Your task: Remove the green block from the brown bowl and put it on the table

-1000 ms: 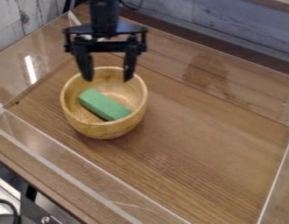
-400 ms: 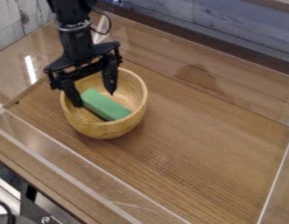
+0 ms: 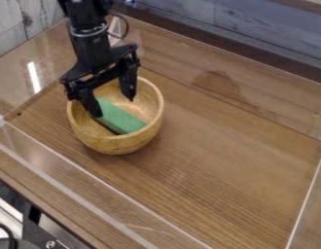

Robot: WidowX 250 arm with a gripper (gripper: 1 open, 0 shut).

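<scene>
A round light-brown wooden bowl (image 3: 119, 141) sits on the table (image 3: 215, 165) at the left. Inside it lies the flat bright green block (image 3: 122, 119), slanting from upper left to lower right. My black gripper (image 3: 101, 98) points straight down over the bowl, open wide. One fingertip (image 3: 78, 108) hangs inside the bowl by the block's upper-left end; the other fingertip (image 3: 126, 90) is inside near the far rim. The block's upper end lies between the two fingers. Whether a finger touches the block is not clear.
Clear acrylic walls (image 3: 150, 209) run along the table's edges, close to the bowl on the left and front. Bare wood-grain surface stretches to the right of the bowl.
The gripper has sunk toward the bowl and rolled about its vertical axis, so its fingers now straddle the block's upper end. Bowl and block have not moved.
</scene>
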